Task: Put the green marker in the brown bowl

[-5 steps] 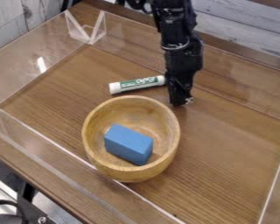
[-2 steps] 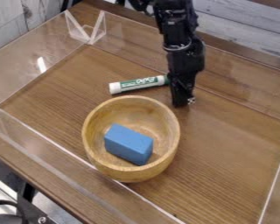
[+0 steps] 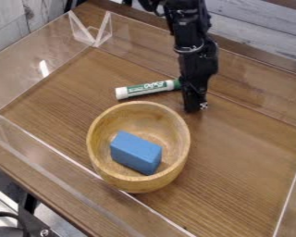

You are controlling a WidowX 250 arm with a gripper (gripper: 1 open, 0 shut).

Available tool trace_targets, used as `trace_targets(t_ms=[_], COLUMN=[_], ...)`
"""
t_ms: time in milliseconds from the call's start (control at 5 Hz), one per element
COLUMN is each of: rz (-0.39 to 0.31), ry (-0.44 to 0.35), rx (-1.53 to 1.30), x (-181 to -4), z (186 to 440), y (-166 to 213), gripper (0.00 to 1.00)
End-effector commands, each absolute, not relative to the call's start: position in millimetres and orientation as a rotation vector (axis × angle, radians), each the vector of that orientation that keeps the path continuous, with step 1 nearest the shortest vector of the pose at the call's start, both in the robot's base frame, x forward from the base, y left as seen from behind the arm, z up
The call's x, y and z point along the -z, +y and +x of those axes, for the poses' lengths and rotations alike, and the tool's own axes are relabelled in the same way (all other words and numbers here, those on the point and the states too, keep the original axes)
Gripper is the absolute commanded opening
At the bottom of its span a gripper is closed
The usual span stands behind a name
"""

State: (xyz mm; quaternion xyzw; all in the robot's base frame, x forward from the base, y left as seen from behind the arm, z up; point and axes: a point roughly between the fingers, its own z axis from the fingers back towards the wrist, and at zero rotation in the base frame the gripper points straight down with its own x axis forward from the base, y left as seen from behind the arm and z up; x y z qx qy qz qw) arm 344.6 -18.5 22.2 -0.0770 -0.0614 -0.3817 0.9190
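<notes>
Shifted slightly right along the tabletop (image 3: pixel 243 139), the fingers (image 3: pixel 194 104) are closed narrow beside the green marker (image 3: pixel 145 89), just behind the brown bowl's (image 3: pixel 138 185) rim. Open wood lies right of the bowl. White lettering is too small to read.

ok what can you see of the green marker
The green marker is a slim white barrel with a green label bearing white lettering and a darker green part at its right-hand end in the picture. It looks like plastic. It lies on its side on the wooden table, just beyond the bowl and outside it. The end effector is right at its green end; whether they touch is unclear.
</notes>
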Motion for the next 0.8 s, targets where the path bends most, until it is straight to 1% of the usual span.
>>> trace_targets(t_ms=[0, 600], rz=[-0.143, -0.160], ry=[-0.172, -0.162], rx=[0.803, 0.813], x=[-36.7, -37.1], z=[355.2, 356.2], y=[-23.4, -25.2], gripper=[0.00, 0.00])
